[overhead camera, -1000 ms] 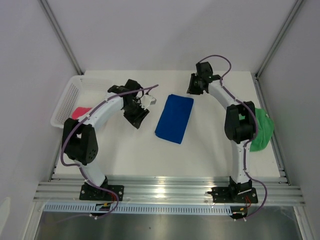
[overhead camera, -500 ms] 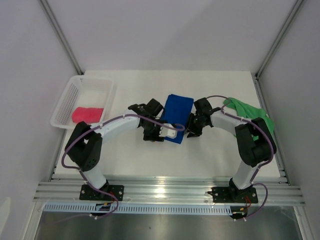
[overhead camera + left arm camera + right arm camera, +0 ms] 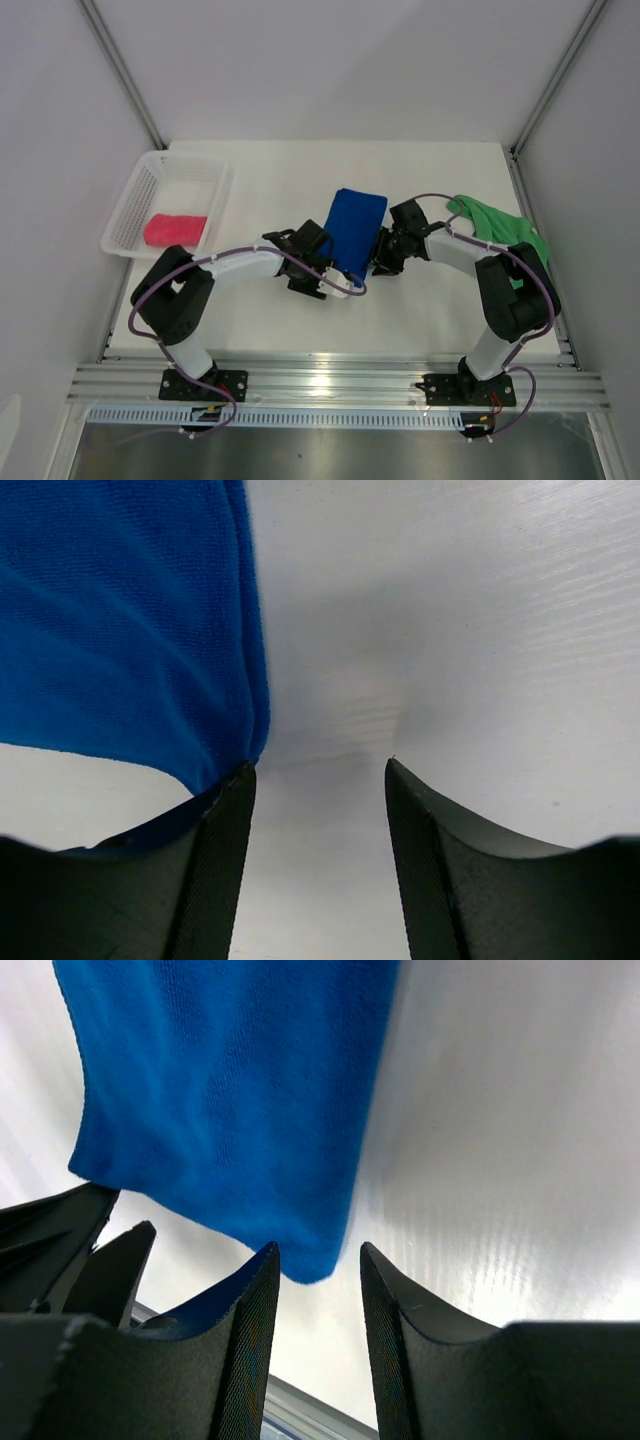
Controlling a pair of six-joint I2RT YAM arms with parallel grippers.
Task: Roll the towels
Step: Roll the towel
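**Towel-rolling start: both arms at the near end of the blue towel (image 3: pixel 356 222)**

The white table (image 3: pixel 260 330) holds all three cloths. The mesh basket (image 3: pixel 125 205) sits at its far left with the pink towel (image 3: pixel 175 229) inside. The green towel (image 3: pixel 500 228) lies crumpled near the right edge. The blue one lies flat at the centre as a long strip running away from the arms.

The left gripper (image 3: pixel 318 766) is low at the strip's near left corner, its jaws apart over bare table. Only the towel's edge brushes its left fingertip (image 3: pixel 235 790), so it holds nothing. The right gripper (image 3: pixel 318 1249) is at the near right corner, also open, with the tip of that corner lying in the gap between its jaws.

The step in hand looks like pinching the near edge to begin the roll. To do it well, the left gripper probably needs to shift towards the cloth so fabric sits properly between its pads. Both should take the top and bottom layers together and close at the same height. An uneven pinch would likely skew the first turn, and a skewed start tends to give a cone rather than a tidy roll.
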